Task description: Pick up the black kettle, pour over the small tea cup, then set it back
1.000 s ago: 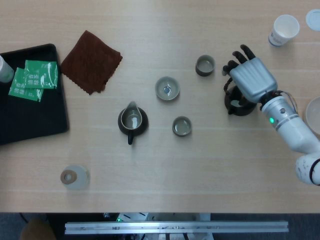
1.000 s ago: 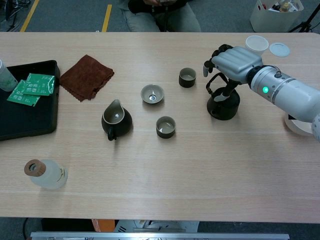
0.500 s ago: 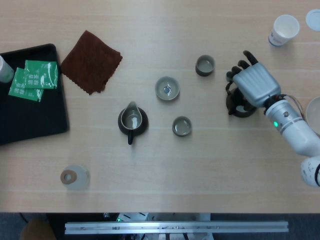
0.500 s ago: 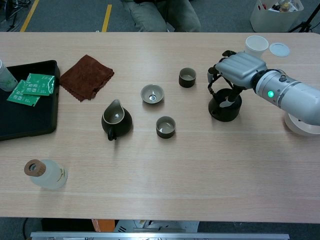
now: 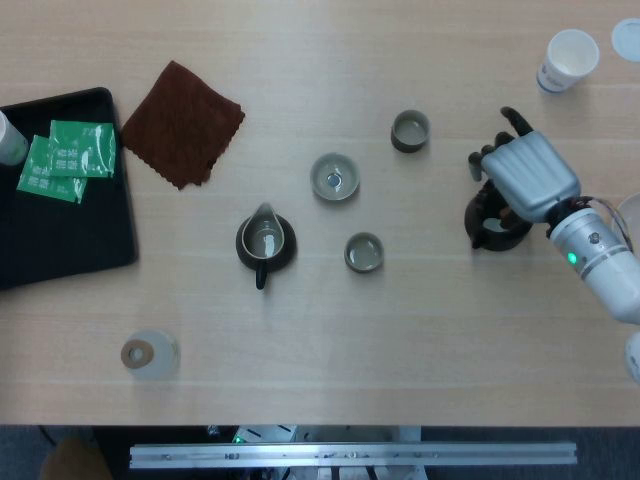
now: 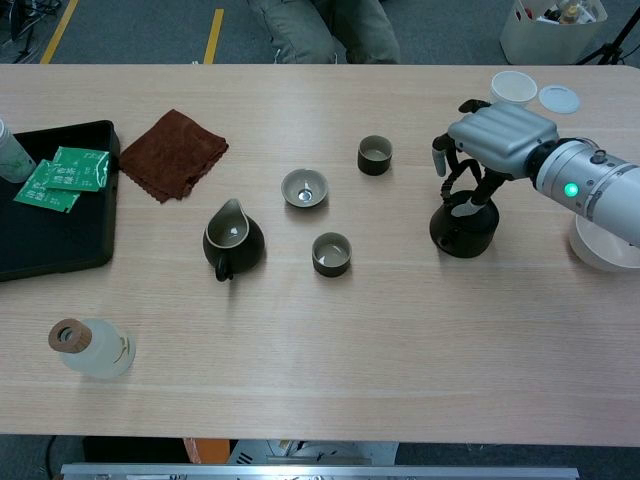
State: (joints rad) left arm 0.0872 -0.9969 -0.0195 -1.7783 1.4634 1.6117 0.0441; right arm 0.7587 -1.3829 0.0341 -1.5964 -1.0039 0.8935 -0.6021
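The black kettle (image 5: pixel 497 232) (image 6: pixel 463 228) stands upright at the right of the table, at or just above the wood. My right hand (image 5: pixel 528 176) (image 6: pixel 497 140) is over it, fingers curled around its hoop handle and gripping it. A small dark tea cup (image 5: pixel 410 130) (image 6: pixel 374 154) stands to the kettle's far left. A second small cup (image 5: pixel 363 252) (image 6: pixel 331 254) sits nearer the front, and a wider cup (image 5: pixel 334 177) (image 6: pixel 304 188) lies between them. My left hand shows in neither view.
A dark pitcher (image 5: pixel 265 241) sits left of centre. A brown cloth (image 5: pixel 183 122), a black tray (image 5: pixel 70 230) with green packets and a corked bottle (image 5: pixel 150 354) lie to the left. A paper cup (image 5: pixel 569 59) and a white bowl (image 6: pixel 603 252) are near the right edge.
My right hand has carried the kettle to the right, away from the tea cups. Nothing else on the table has moved.
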